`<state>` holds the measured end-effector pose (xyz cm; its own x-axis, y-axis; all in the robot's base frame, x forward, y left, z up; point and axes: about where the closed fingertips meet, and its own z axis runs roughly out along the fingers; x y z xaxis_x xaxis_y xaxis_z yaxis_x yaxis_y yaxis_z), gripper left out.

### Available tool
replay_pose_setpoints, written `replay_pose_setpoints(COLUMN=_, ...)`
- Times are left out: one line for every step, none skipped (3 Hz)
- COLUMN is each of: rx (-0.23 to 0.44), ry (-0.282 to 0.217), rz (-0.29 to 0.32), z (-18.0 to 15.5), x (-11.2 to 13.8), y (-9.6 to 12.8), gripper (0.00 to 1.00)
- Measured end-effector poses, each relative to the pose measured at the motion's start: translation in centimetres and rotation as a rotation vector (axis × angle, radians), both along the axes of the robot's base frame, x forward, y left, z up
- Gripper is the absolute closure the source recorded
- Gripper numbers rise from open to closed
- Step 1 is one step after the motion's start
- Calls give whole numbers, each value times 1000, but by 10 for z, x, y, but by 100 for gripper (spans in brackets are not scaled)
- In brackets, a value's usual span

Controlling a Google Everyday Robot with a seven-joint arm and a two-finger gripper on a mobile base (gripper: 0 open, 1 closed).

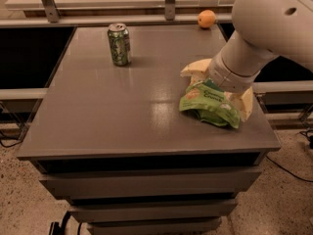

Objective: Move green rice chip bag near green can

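Green rice chip bag (208,104) on the right side of the table (122,116), gripper (220,84) right over it
Looks light, crinkly and squashy, with breakable chips, so I'd pinch a fold gently. The wrist hides the bag's top, but the gripper's open. Green can (119,44) is well apart, back left.

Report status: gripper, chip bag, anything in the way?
Gripper at green rice chip bag, right side of table. Bag well apart from green can, back left. Orange at far edge, off the path.
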<state>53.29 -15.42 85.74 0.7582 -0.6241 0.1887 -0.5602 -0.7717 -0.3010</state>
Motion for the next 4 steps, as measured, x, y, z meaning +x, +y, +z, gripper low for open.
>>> replay_pose_setpoints(rx=-26, ry=32, rz=40, z=-4, x=-2, y=5, gripper=0)
replay_pose_setpoints(rx=-47, ry=57, rz=72, z=-9, x=-5, y=11, gripper=0)
replay_pose_setpoints(rx=-60, ry=83, rz=88, z=-16, x=-6, y=14, gripper=0)
replay_pose_setpoints(rx=-82, ry=105, rz=76, z=-21, x=-2, y=13, gripper=0)
